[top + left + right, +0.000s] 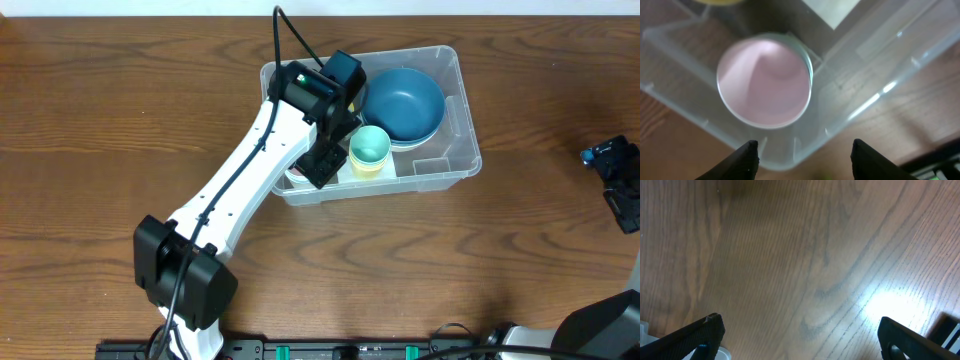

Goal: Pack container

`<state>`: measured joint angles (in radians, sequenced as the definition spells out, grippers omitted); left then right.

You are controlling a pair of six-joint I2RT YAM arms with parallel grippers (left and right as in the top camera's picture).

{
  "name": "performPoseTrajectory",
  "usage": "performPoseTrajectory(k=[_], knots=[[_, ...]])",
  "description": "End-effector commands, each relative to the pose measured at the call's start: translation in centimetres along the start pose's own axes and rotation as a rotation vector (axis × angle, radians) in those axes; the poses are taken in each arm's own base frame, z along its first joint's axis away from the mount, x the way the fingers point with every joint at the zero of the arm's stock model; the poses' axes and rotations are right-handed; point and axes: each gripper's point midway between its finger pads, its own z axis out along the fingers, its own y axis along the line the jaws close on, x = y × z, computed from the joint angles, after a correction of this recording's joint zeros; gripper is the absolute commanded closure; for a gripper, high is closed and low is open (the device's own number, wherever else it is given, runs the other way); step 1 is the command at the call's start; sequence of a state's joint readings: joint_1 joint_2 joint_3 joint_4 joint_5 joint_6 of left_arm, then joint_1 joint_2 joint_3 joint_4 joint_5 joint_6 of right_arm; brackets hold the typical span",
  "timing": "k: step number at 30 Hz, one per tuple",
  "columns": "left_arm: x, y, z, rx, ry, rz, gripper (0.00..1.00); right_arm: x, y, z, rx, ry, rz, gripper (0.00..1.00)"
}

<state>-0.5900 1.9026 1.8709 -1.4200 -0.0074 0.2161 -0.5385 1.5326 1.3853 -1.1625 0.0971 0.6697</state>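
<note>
The clear container [470, 135] stands on the wooden table right of centre. It holds a dark blue bowl [403, 102] and a green cup nested in a yellow one [370, 150]. My left gripper [320, 165] hangs over the container's front left corner. In the left wrist view a pink cup [764, 81] stands upright inside the container wall [865, 65], just beyond my left gripper [804, 150]. Its dark fingers [747, 159] are spread, open, with nothing between them. My right gripper [800, 330] is open over bare wood, at the table's right edge [618, 178].
A white label [432, 166] lies at the container's front middle. The left arm's white links [240, 175] cross the table from its base at the front left. A small white round thing [719, 355] shows by the right gripper's left finger.
</note>
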Motion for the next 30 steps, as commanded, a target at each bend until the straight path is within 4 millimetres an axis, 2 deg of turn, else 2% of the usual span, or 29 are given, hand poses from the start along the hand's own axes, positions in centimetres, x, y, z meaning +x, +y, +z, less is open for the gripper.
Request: performPoseTrajectory(k=[1,3,6,7,8,11,16,19,24,26,30], knots=[[0.2,0.7,-4.9,-0.027,-0.13,-0.062,0.38,-0.1,-0.2,-0.1,0.002,-0.004,0.015,0.01],[0.9,0.7,-7.6,-0.034,-0.205,-0.089,0.33,-0.1,-0.2,-0.1,0.002,-0.004,0.015,0.01],[2.5,0.7,-11.1,-0.046,-0.314,-0.099,0.19,-0.1,-0.2,-0.1,0.002,-0.004,0.015,0.01],[3.1,0.7,-12.3,-0.051,-0.351,-0.1,0.13,-0.1,-0.2,-0.1,0.002,-0.004,0.015,0.01],[3.9,0.6,-13.8,-0.057,-0.399,-0.103,0.02,-0.1,-0.2,-0.1,0.003,-0.004,0.015,0.01],[6.5,0.4,-17.2,-0.068,-0.508,-0.11,0.02,-0.1,-0.2,-0.1,0.002,-0.004,0.015,0.01],[10.7,0.0,-21.4,-0.087,-0.667,-0.119,0.02,-0.1,-0.2,-0.1,0.002,-0.004,0.015,0.01],[13.5,-0.3,-22.8,-0.093,-0.721,-0.122,0.02,-0.1,-0.2,-0.1,0.003,-0.004,0.015,0.01],[19.6,-1.3,-22.7,-0.089,-0.697,-0.121,0.02,-0.1,-0.2,-0.1,0.002,-0.004,0.015,0.01],[21.3,-1.5,-22.9,-0.091,-0.716,-0.122,0.02,-0.1,-0.2,-0.1,0.002,-0.004,0.015,0.01],[22.9,-1.7,-24.0,-0.101,-0.802,-0.127,0.02,-0.1,-0.2,-0.1,0.002,-0.004,0.015,0.01]])
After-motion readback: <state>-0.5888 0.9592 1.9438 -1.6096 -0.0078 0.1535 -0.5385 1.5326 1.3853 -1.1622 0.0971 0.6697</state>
